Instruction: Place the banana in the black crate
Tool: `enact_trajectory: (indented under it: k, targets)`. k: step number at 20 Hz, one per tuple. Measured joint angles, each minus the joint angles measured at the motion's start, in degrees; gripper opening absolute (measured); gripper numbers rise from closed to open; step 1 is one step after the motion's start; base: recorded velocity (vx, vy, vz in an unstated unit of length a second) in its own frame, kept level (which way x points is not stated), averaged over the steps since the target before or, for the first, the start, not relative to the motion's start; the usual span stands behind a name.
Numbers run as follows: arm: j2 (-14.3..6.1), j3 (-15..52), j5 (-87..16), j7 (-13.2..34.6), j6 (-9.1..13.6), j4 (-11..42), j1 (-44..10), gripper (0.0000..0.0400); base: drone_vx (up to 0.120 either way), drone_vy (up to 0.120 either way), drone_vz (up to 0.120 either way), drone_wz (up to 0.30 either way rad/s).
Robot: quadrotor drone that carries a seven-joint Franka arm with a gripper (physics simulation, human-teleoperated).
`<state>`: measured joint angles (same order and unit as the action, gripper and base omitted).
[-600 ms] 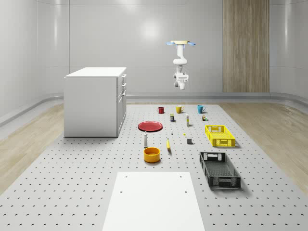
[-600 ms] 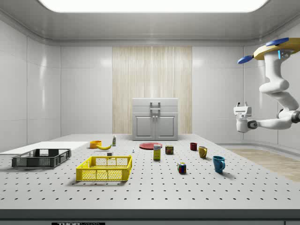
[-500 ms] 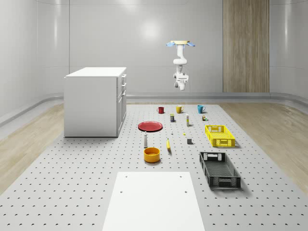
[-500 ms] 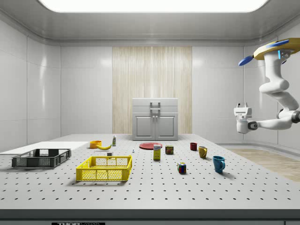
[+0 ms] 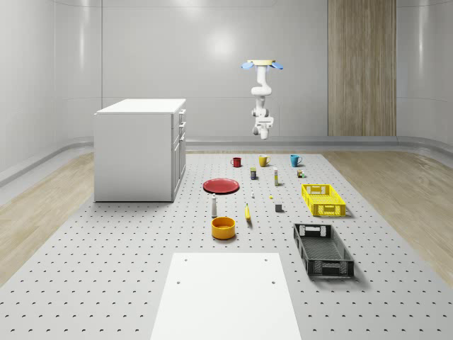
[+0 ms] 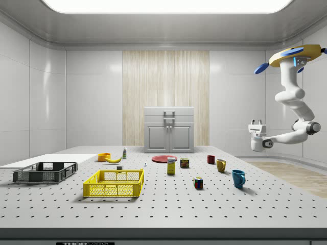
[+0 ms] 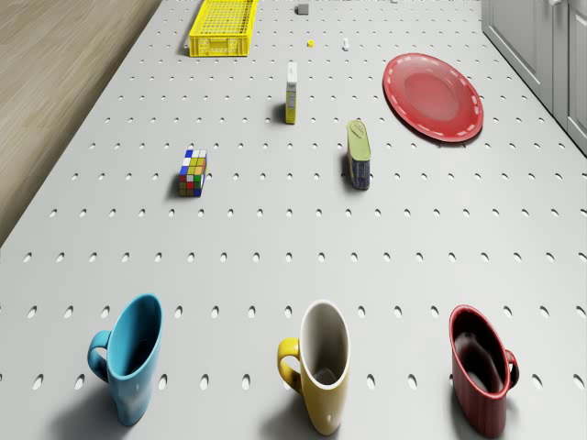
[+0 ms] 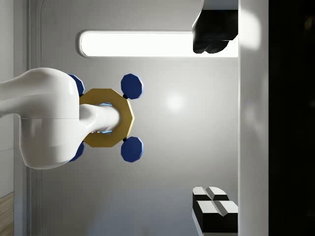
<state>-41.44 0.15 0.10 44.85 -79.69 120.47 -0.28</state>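
Note:
The yellow banana [image 5: 248, 212] lies on the perforated table near its middle, beside an orange bowl [image 5: 223, 227]; in the side view the banana [image 6: 113, 160] is at the left. The black crate [image 5: 323, 249] [image 6: 45, 172] stands empty toward the whole-scene view's front right. The drone [image 5: 263, 64] [image 6: 291, 55] hovers high above the table's far end, behind the row of mugs. Its gripper [image 6: 254, 124] [image 5: 262, 122] hangs in the air far from the banana, pointing upward. In the wrist view the gripper [image 8: 214, 123] is open, its fingers [image 8: 214, 206] wide apart with nothing between them.
A yellow crate [image 5: 323, 199] [image 7: 223, 27] stands beyond the black one. A red plate [image 7: 433, 95], a Rubik's cube [image 7: 193, 172], small boxes and blue [image 7: 128, 357], yellow [image 7: 319, 364] and red [image 7: 481, 367] mugs occupy the far end. A white cabinet [image 5: 138, 149] stands at the left.
The drone and arm have shifted toward the side view's left, closer over the table's end. The objects on the table have not moved.

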Motion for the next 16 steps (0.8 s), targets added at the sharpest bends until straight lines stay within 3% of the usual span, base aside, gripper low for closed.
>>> enact_trajectory:
  k: [6, 16]
  targets:
    - [1.01, 0.04, 0.02, -0.03, 1.43, -2.7, -0.07, 0.04, 0.12, -0.12, 0.0, 0.0]
    - [1.14, 0.1, 0.04, -0.06, 1.58, -3.43, -0.15, 0.04, 0.12, -0.12, 0.0, 0.0]
